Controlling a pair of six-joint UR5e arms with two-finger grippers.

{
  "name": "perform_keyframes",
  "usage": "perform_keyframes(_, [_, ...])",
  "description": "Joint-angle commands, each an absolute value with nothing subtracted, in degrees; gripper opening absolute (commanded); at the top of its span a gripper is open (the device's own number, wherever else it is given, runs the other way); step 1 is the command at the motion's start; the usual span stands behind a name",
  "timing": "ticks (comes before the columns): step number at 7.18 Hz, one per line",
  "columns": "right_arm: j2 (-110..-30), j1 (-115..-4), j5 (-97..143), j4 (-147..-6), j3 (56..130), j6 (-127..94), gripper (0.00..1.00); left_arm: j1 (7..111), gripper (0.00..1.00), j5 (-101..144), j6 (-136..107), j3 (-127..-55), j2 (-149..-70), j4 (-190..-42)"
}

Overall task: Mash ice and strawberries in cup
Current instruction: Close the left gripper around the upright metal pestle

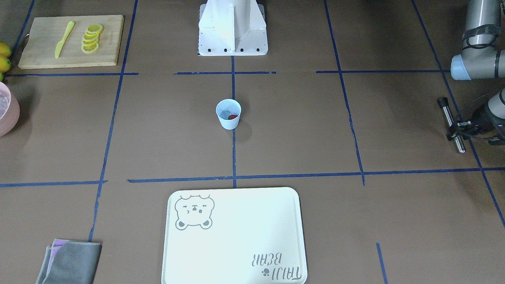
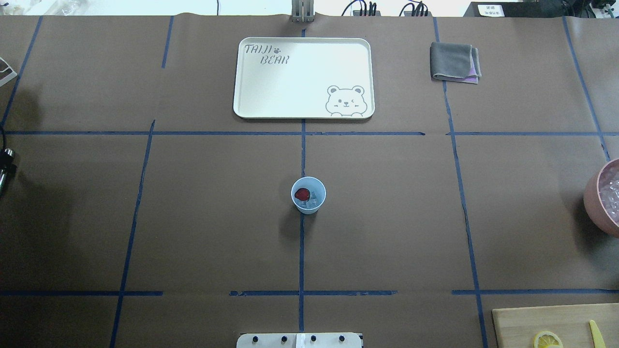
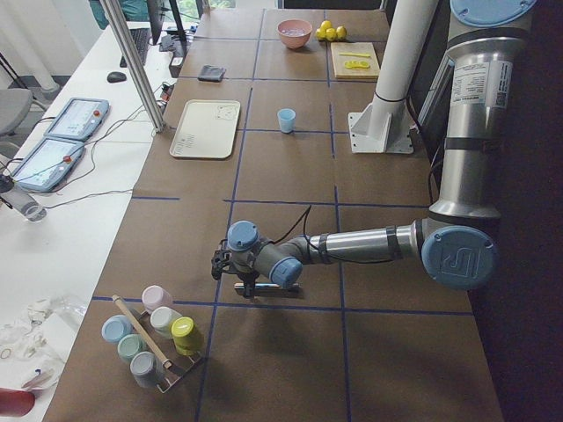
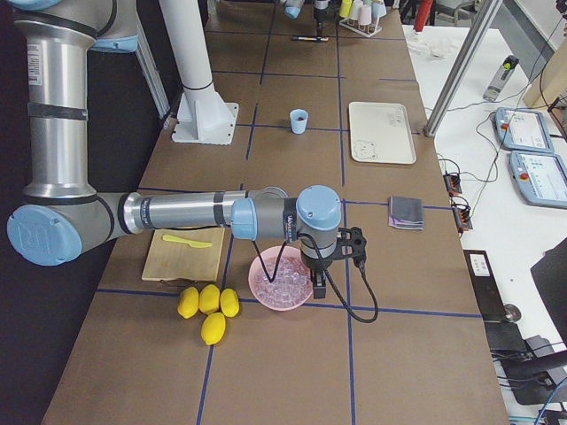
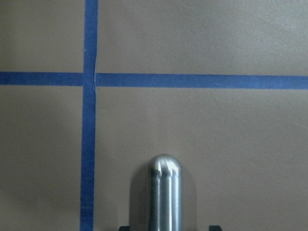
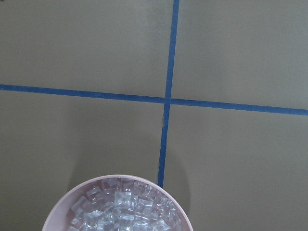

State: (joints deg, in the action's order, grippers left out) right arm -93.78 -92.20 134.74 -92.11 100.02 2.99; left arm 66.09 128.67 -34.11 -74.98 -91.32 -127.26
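The cup (image 1: 229,123) holds strawberry (image 2: 302,194) and ice (image 2: 314,199); the tray (image 2: 300,82) reads "TAIJI BEAR". The left gripper (image 1: 455,132) is closing around a metal rod (image 1: 447,114). The right gripper (image 4: 317,283) is open and empty.

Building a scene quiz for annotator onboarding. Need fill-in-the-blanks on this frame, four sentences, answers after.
1. In the cup, next to the ice, lies one red ___.
2. The left gripper is closing around a metal muddler with a ___ handle end.
3. The lemon slices lie on the cutting board beside a yellow ___.
4. The pink bowl is filled with ___.
Missing words: strawberry; black; knife; ice.
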Motion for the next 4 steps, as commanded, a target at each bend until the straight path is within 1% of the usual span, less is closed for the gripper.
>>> perform_keyframes(1, [-93.8, -92.2, 134.7, -92.1, 100.0, 3.0, 0.99, 66.1, 0.57, 128.7, -34.0, -74.6, -91.3, -127.3])
perform_keyframes(2, [-93.7, -92.2, 134.7, -92.1, 100.1, 3.0, 0.99, 66.1, 0.56, 128.7, -34.1, -74.6, -91.4, -127.3])
perform_keyframes(3, [-93.7, -92.2, 134.7, -92.1, 100.0, 3.0, 0.99, 66.1, 0.47, 128.7, -34.2, -74.7, -91.4, -127.3])
perform_keyframes(4, [-93.7, -92.2, 134.7, -92.1, 100.1, 3.0, 0.99, 66.1, 0.34, 128.7, -34.4, -74.8, -91.4, -127.3])
